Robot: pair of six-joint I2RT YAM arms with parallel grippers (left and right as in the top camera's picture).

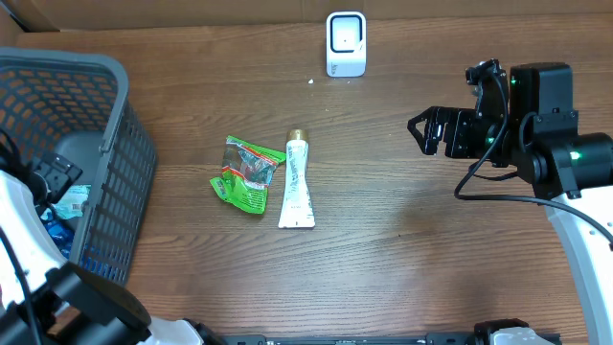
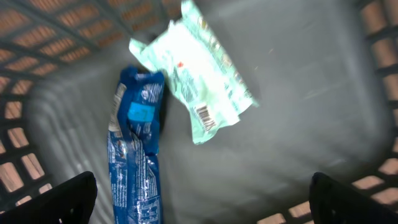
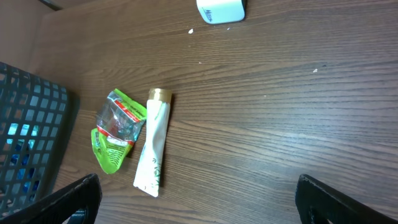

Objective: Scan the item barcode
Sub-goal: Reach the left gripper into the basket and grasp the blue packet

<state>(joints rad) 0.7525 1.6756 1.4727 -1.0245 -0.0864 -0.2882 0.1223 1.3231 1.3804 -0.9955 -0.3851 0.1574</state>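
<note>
So the pale packet (image 2: 199, 81) lay flat on the basket (image 1: 105, 105) floor, with its barcode (image 2: 205, 116) facing up near one end. A blue packet (image 2: 134, 155) sat right alongside, touching or overlapping it at one corner. I couldn't tell which.

My read was that this was the grab step. To do it well, I'd pinch the packet at the end away from the barcode so the fingers don't cover the stripes. I'd also come in clear of the blue one so it doesn't get dragged along. The film looked thin and crinkly, so a grip on an edge would probably let it flop. I'd want the barcode side turned toward the scanner (image 1: 346, 43), which stood at the far edge of the table (image 1: 431, 259), well apart from the basket.

The left gripper (image 2: 205, 199) hung over the basket with its fingers spread wide and nothing between them. The packet was below and a bit ahead of the gap, not touching.

Out on the table, a tube (image 1: 296, 180) and a green pouch (image 1: 247, 174) lay side by side. The right gripper (image 1: 426, 132) hovered off to the right, spread and empty too, well away from everything.
</note>
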